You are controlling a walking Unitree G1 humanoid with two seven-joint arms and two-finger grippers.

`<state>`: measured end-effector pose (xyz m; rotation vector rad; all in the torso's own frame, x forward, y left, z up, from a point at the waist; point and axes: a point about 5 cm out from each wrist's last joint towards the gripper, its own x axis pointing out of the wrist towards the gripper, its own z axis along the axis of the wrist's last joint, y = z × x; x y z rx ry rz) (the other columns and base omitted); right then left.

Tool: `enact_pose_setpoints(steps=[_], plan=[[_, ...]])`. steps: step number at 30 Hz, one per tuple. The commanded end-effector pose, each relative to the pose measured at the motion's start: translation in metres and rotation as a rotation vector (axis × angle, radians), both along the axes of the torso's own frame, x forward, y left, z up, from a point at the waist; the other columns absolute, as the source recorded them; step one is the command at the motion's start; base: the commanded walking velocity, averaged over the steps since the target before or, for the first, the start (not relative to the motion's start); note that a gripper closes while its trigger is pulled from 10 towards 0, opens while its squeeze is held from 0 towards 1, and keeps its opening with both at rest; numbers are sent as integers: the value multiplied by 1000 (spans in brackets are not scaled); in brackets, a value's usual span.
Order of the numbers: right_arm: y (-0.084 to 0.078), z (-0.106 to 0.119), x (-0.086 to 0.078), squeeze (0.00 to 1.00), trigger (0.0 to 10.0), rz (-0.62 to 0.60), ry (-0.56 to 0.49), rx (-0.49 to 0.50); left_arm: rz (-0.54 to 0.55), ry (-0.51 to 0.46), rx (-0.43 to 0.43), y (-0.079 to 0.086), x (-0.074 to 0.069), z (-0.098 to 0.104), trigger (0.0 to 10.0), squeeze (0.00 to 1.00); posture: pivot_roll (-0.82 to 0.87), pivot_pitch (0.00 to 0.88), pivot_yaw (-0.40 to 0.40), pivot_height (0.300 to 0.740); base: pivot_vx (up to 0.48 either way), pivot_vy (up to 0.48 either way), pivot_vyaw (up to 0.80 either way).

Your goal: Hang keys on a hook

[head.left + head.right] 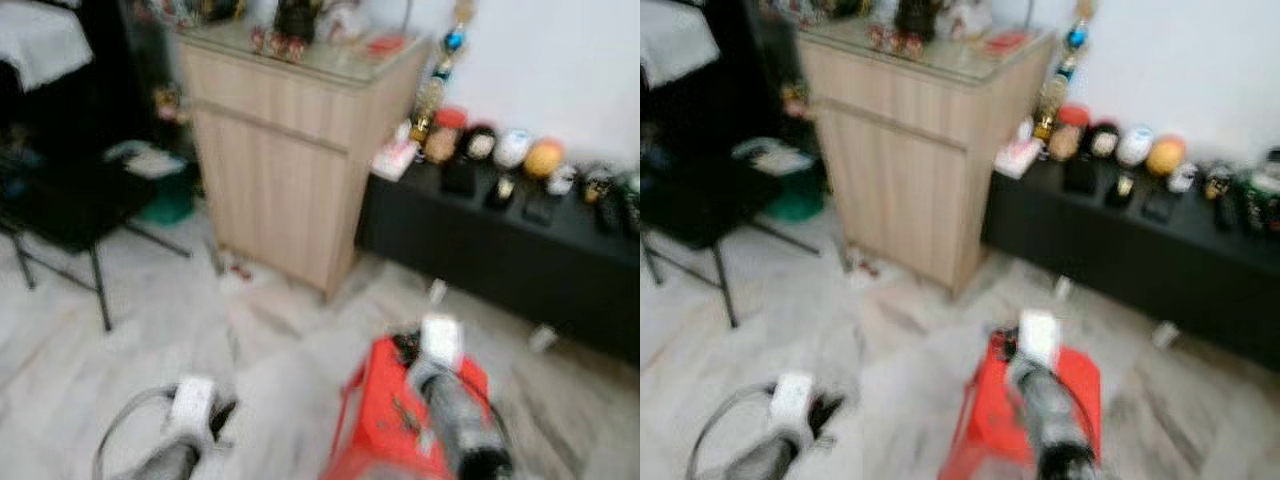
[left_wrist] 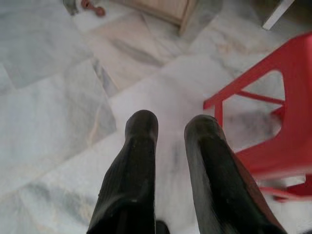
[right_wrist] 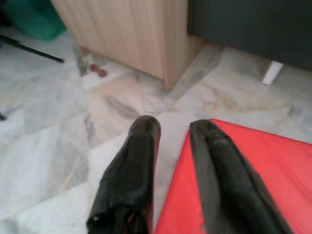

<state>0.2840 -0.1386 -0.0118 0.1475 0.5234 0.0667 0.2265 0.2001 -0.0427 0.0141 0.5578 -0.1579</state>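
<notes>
While the head views are blurred, they show a pale veined marble floor (image 1: pixel 120 340) with a tall light-wood cabinet (image 1: pixel 290 150) standing on it, its top crowded with small ornaments, and beside it a long low black bench (image 1: pixel 500 250) carrying a row of rounded trinkets against a white wall. A black metal-legged chair (image 1: pixel 60 220) stands to the robot's left. Low in front sits a glossy red plastic stool (image 1: pixel 385 420) with a flat square seat and open-braced legs. The right gripper (image 3: pixel 174 127) hovers over the stool's far edge, its two smooth black fingers parted with nothing between them. The left gripper (image 2: pixel 170 126) hangs above bare marble just beside the stool, its fingers likewise spread and empty. A small dark tangle (image 1: pixel 404 412) lies on the stool seat close to the right arm; whether it is the keys cannot be told through the blur.
</notes>
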Motion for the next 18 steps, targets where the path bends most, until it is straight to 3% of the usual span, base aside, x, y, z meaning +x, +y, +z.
enact_pose_setpoints(steps=[1, 9, 10, 11, 16, 17, 18], plan=[[-18, -9, -9, 0, 10000, -50, 42, -26, -30, 0, -12, -10, 1, -1, 10000, 0, -20, 0, -60, 740, 0, 0, 0], [-23, -15, -16, 0, 10000, -126, 81, 10, -37, 5, -11, -10, 0, -1, 10000, 0, -17, 0, -61, 740, 0, 0, 0], [-24, -15, -16, 682, 10000, -126, 80, 8, -37, 6, -11, -10, 0, -2, 10000, 0, -21, 0, -60, 740, 0, 0, 0], [-26, -15, -15, 1000, 10000, -129, 77, 7, -38, 9, -11, -10, 0, -2, 10000, 0, -21, 0, -61, 740, 0, 0, 0], [-29, -14, -15, 1000, 10000, -142, 76, -6, -35, 10, -14, -10, -1, -2, 10000, 0, -21, 0, -63, 740, 0, 0, 0], [-29, -14, -14, 0, 10000, -142, 76, -6, -31, 13, -18, -10, -2, -3, 10000, 0, -20, 0, -64, 740, 0, 0, 0], [-29, -13, -14, 0, 10000, -143, 75, -7, -30, 14, -18, -10, -2, -3, 10000, 0, -20, 0, -64, 740, 0, 0, 0]])
